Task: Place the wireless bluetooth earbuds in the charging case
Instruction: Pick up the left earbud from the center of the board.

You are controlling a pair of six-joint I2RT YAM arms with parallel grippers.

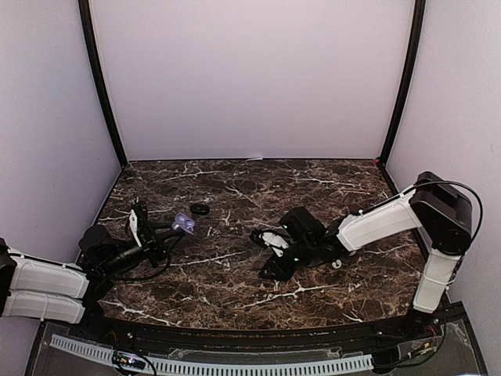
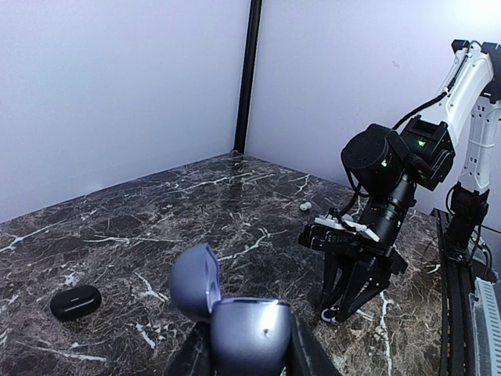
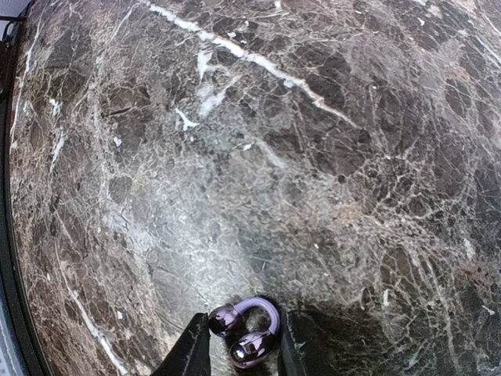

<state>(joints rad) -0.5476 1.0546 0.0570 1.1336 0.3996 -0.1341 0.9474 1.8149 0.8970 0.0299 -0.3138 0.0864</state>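
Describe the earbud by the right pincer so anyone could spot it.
On the marble table, find the right pincer. Between its tips sits the earbud: tiny glossy purple, two beads on a curved band, smaller than the purple case in the left pincer.

Left arm [image 1: 47, 283], lower left, reaches low and forward; left gripper [image 2: 249, 348] clamps the charging case [image 2: 250, 329]. Right arm [image 1: 376, 222], at right, slopes down; right gripper [image 3: 241, 354] points downward, its 2 fingers [image 3: 192, 356] flanking an earbud [image 3: 249, 345], contact unclear.

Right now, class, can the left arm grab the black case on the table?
Probably not: the left gripper is shut on the open lilac case, though the way to the black case looks clear.
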